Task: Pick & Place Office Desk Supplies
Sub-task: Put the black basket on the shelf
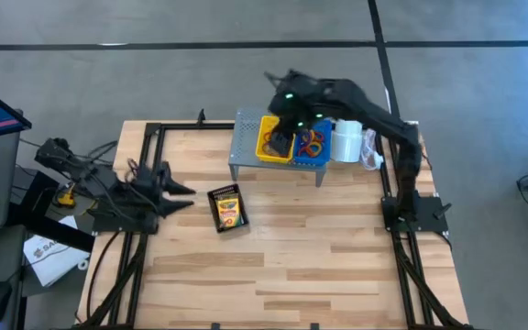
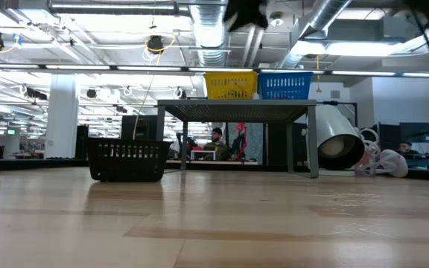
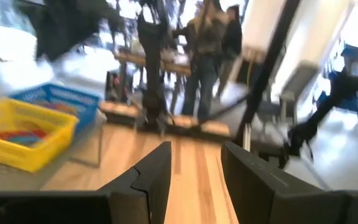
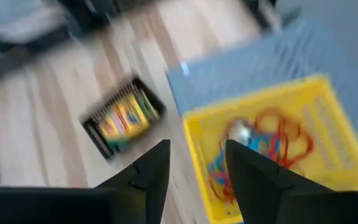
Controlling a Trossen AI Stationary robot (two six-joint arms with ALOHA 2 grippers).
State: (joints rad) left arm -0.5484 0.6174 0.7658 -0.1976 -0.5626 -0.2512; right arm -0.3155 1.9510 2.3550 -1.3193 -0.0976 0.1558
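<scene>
A yellow-and-green crayon box (image 1: 228, 209) lies in a black tray (image 4: 124, 118) on the wooden table, near its middle. On a grey perforated riser (image 1: 246, 137) at the far side stand a yellow basket (image 4: 328, 124) and a blue basket (image 1: 314, 147). Red, orange and blue rubber bands (image 4: 278, 140) lie in the yellow one, and orange bands (image 1: 312, 142) in the blue one. My right gripper (image 4: 197, 168) hangs above the yellow basket's near edge, tipped downward, open with nothing between its fingers. My left gripper (image 3: 194, 180) moves at the table's left side, pointing level, open and empty.
A white roll (image 1: 346, 142) lies on its side right of the riser, with crumpled clear plastic (image 1: 370, 151) beside it. Black frame rails (image 1: 154, 137) run along the table's left and right edges. Bare wood spans the near half of the table. People stand in the room beyond.
</scene>
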